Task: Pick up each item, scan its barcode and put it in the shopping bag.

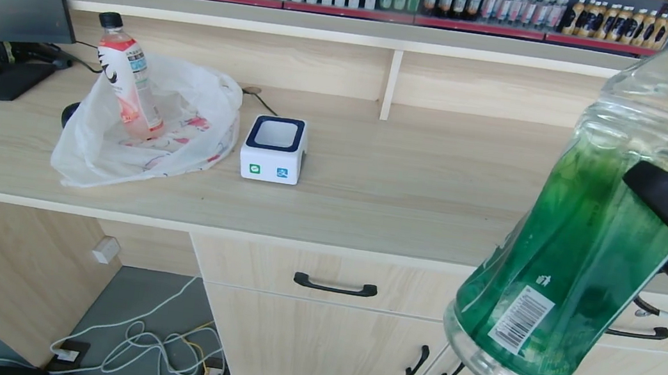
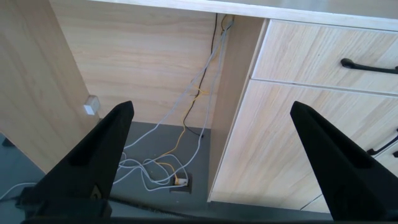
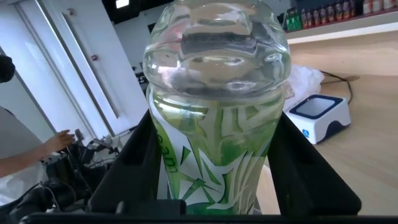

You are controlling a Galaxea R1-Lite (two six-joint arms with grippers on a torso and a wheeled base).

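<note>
Closest to us hangs the green bottle, tilted with its base low and toward us, pinched across its body between the two fingers of the right gripper. It is in the air, well apart from the scanner on that box's right and out past the edge of the counter. Its barcode sits near the base and faces us, while the scanner's window faces upward. We judge the step in hand to be the scan. Doing it well means carrying the bottle leftward until it is above the scanner, then rolling the wrist so the barcode looks down into the window, held near and steady. Smooth plastic could slip during that roll, so we should turn slowly. Just beside the scanner on its left lies the shopping bag, with a pink bottle standing in it. The left gripper hangs below the scanner's level, before the cabinet fronts, fingers spread wide on nothing.
</note>
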